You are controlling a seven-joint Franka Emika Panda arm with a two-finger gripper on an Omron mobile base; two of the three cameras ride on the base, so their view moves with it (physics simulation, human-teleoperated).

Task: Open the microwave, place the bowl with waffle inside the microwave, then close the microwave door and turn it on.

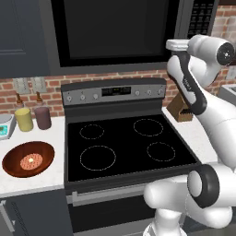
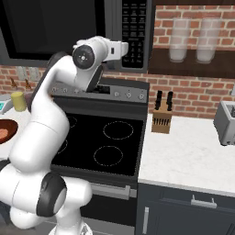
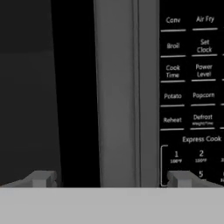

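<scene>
Dark grey-black microwave [image 1: 115, 32], mounted across the top of the left base view above the stove [image 1: 124, 143]; door shut, black window facing out, button panel [image 3: 192, 87] at its right. Item of first concern: the microwave door [image 3: 43, 87], a wide rigid panel, judged stiff and moderately heavy on its hinge, unlikely to flex or mark. Its handle [image 3: 116, 92] is a vertical grey bar running top to bottom through the middle of the hand view, between window and panel; smooth finish, so possibly slippery, and best taken squarely across the bar rather than at an edge. Pincer [image 3: 111, 179]: released, jaws spread wide, one tip at lower left and one at lower right of the hand view, the bar standing between them but not yet gripped; nothing held. In the left base view the hand sits at upper right, close before the microwave's right side. Bowl [image 1: 28, 159]: reddish-brown, glossy, wide and shallow, resting on the white surface [image 1: 32, 179] at lower left of that view, left of the stove. Judged rigid, breakable and slick; the rim is the likely hold. Waffle [image 1: 31, 161]: small gridded disc lying loose in the bowl's centre, light, liable to slide if tipped. Yellow and maroon canisters [image 1: 33, 117] stand behind the bowl.
</scene>
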